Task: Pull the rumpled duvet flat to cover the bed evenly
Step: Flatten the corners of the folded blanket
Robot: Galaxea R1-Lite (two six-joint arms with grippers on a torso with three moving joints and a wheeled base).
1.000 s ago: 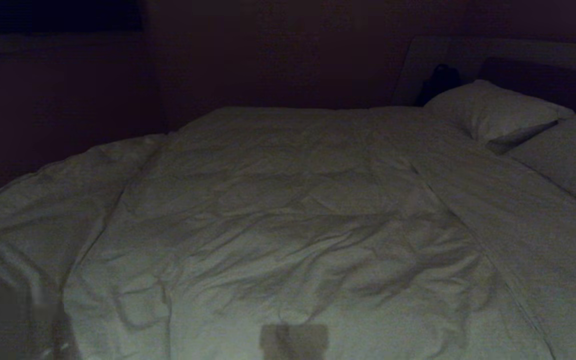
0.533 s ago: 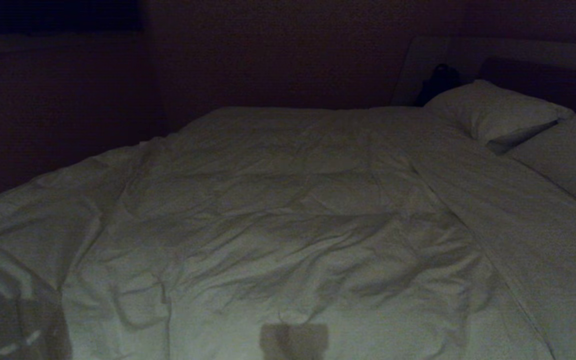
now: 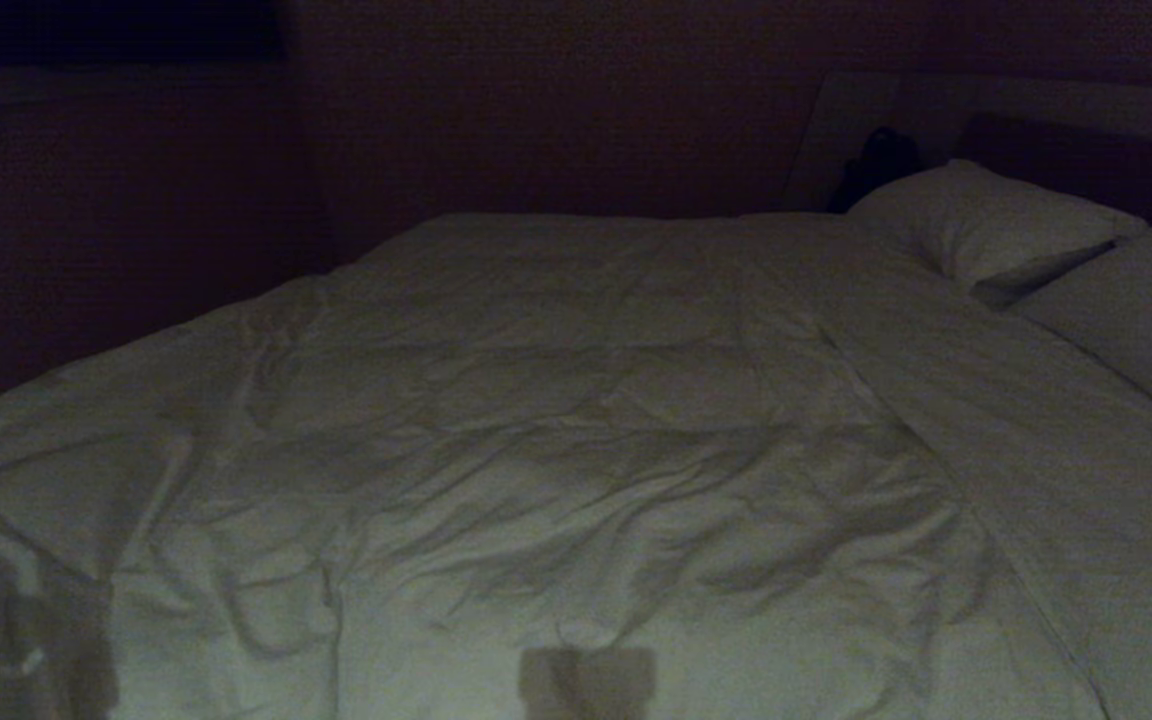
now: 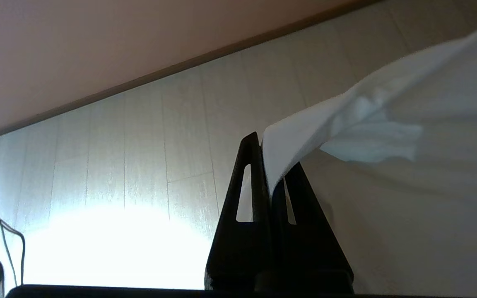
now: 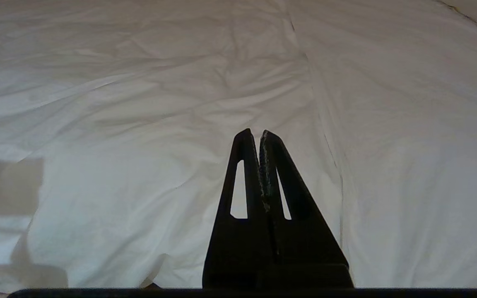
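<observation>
White and puffy, the creased duvet (image 3: 556, 420) lies across the bed (image 3: 1066, 470) to the left of two pillows (image 3: 986, 215), and we see our left gripper (image 4: 268, 165) pinching its thin edge over pale floorboards (image 4: 139, 157) while our right gripper (image 5: 255, 134) hovers closed, empty.

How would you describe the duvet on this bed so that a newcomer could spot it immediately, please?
Start from the bed, which fills the head view. The duvet is the big creased white cover across its middle and left, one edge pinched in the shut left gripper. Unlike the smooth strip and the two pillows to its right, it is puffy and wrinkled.
</observation>
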